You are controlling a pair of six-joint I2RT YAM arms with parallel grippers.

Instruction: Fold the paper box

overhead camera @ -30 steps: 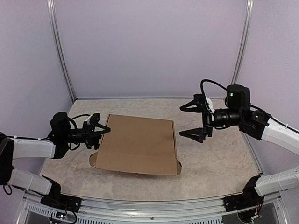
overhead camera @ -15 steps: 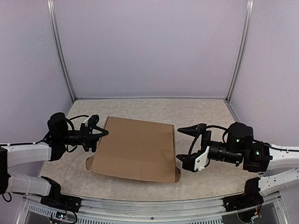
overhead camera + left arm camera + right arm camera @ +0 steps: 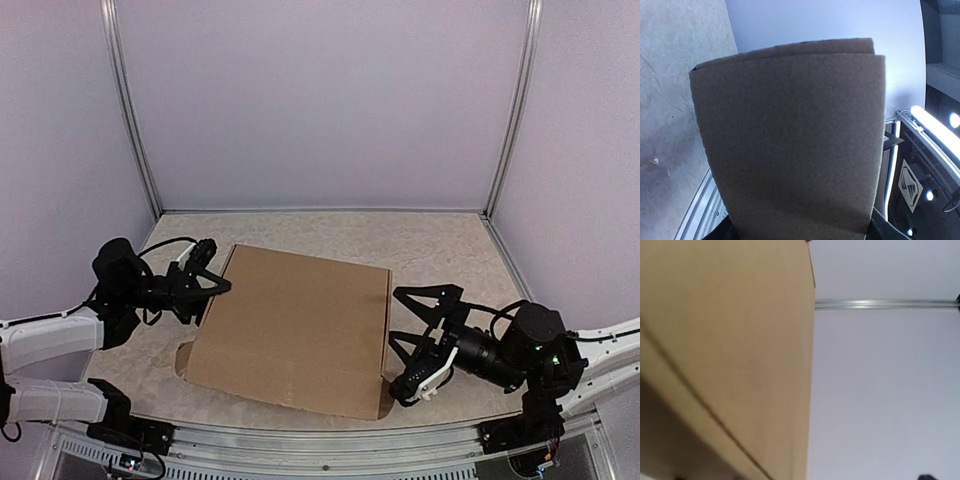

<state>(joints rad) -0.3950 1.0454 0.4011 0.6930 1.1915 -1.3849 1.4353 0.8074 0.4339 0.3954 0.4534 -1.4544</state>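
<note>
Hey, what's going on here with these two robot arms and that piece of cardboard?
The two arms are working on folding the paper box. The left gripper grips its left edge, the brown cardboard filling that wrist camera's view. The right gripper is wide open, high over the table right at the box's right edge, not gripping it.

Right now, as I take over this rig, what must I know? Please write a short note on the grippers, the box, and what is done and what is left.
The left gripper is shut on the left edge of the paper box.
The right gripper is wide open beside the box's right edge; no grip is visible.
The box is over the middle of the table.
Done: it looks folded into a shallow closed shape.
Left: a small flap sticks out at the near left corner, and whether the box is locked cannot be seen.
</note>
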